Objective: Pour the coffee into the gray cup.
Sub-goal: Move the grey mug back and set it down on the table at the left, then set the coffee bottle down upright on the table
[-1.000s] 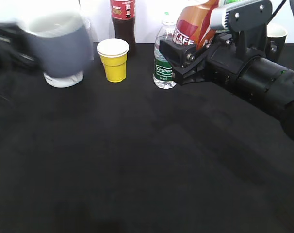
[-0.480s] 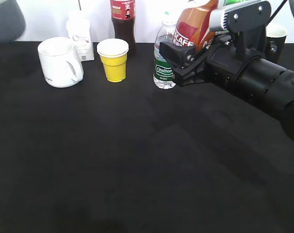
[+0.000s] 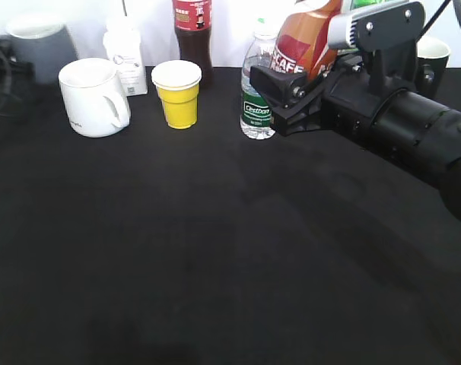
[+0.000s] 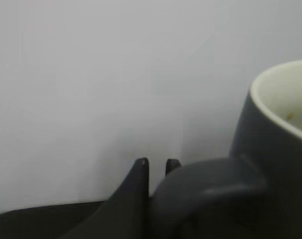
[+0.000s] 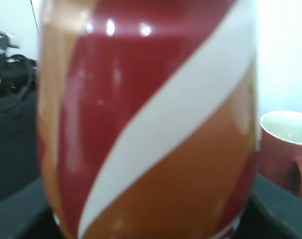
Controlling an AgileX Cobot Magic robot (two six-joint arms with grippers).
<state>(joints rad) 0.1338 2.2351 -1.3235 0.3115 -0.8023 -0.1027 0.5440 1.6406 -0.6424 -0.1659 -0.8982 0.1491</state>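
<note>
gray cup: rounded blue-gray ceramic mug with loop handle and white inside, far back-left of the black cloth counter, behind the white ceramic mug; blurred in exterior view, cannot tell if it rests on the counter or hangs just above.
left jaws: dark fingertips sit right at the loop handle in left wrist view; look narrow, pinching the handle. Cup body off to the side of the jaws, rim up, roughly upright.
coffee: curvy orange-red plastic bottle with white swirls, up off the counter at back right, tilted, right beside the clear green-labelled water bottle.
right jaws: black right gripper clamped around the bottle's lower body; bottle fills right wrist view, fingers seen at its bottom corners.
cap: out of frame, cannot tell if on or off.
gap: cup and bottle well apart, opposite ends of the counter; white mug, yellow paper cup and water bottle between them.
risk 1: handle-only pinch, so cup may swing or twist when moved, likely slip.
risk 2: bringing the two together could clip the water bottle or yellow cup, both light, would tip.
risk 3: pouring before the bottle mouth is over the cup rim means a spill on the cloth.
risk 4: pour landing in the white mug or yellow cup instead.
</note>
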